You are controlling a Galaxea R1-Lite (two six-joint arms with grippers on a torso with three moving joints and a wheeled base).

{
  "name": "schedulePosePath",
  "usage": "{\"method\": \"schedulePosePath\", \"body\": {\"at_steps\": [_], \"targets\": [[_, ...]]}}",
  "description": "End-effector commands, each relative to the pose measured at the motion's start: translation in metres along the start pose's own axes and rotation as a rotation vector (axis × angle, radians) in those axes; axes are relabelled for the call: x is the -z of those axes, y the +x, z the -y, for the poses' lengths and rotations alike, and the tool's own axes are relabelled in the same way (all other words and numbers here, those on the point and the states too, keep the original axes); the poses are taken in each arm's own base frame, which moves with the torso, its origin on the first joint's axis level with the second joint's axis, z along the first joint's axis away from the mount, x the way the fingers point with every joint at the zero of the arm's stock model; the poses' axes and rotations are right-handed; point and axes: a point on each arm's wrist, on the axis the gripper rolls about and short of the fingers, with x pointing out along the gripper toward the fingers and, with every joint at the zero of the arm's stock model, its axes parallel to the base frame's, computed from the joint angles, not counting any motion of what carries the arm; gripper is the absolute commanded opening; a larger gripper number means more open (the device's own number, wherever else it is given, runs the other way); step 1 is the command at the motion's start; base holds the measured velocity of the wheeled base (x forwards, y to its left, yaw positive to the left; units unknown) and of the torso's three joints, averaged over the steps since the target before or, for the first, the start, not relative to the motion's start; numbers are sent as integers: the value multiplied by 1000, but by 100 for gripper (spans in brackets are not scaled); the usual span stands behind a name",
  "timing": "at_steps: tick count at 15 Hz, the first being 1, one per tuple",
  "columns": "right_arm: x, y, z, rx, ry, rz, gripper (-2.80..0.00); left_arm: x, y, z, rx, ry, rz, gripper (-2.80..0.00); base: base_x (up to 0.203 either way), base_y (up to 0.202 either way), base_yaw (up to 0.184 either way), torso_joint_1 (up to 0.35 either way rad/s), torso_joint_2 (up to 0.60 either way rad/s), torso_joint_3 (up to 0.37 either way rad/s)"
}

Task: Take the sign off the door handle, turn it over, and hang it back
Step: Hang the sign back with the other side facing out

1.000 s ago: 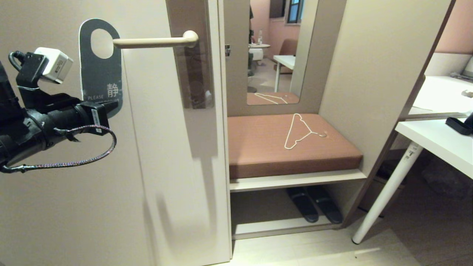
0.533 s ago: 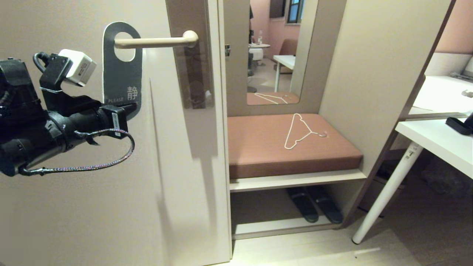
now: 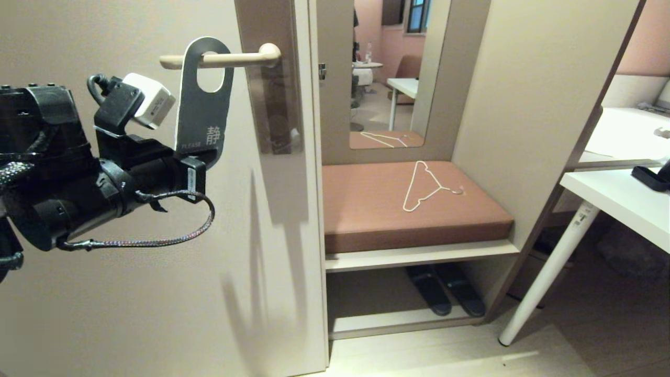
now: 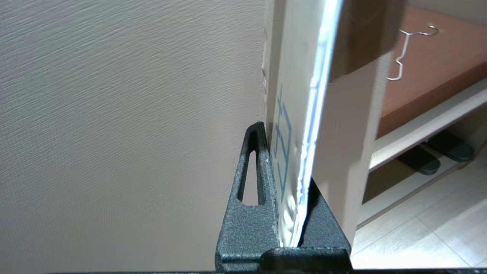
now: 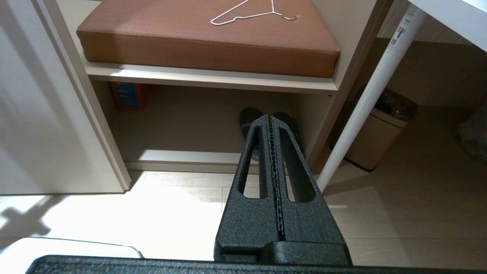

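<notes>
Since the earlier frame I'd carried the sign (image 3: 203, 99) right: its hole now sat over the door handle (image 3: 220, 58), past the tip. Left gripper (image 3: 207, 155) clamped tight on its bottom edge. Card looked thin, light, fairly stiff; low pinch seemed right. Right gripper (image 5: 271, 125) parked closed, empty.

Hotel rm: do-not-disturb sign (image 3: 201, 112), slippers (image 3: 445, 288) under bench (image 3: 366, 209), hanger (image 3: 424, 186).

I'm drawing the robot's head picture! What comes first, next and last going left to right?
left gripper → sign on the door handle → white hanger on the brown cushion → white table.
</notes>
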Motion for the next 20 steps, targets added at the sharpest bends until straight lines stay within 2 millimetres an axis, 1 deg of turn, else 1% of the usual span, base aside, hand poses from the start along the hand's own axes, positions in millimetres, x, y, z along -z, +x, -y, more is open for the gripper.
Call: {"method": "schedulePosePath", "body": {"at_steps": [1,2,5,10,16,17,20], "targets": [[0,0,0,-1,0,-2,-280,-1,4,7,18,8,2,-280,0,0,0,0,0,0],[0,0,0,-1,0,-2,-280,-2,8,10,25,11,2,-280,0,0,0,0,0,0],[0,0,0,-1,0,0,-280,-15,16,17,42,19,37,-280,0,0,0,0,0,0],[0,0,0,-1,0,0,-280,-14,17,25,68,32,35,-280,0,0,0,0,0,0],[0,0,0,-1,0,0,-280,-13,17,26,73,32,30,-280,0,0,0,0,0,0],[0,0,0,-1,-1,-1,-280,-11,16,27,78,33,25,0,0,0,0,0,0,0],[0,0,0,-2,0,-1,-280,-12,15,29,92,24,33,0,0,0,0,0,0,0]]}}
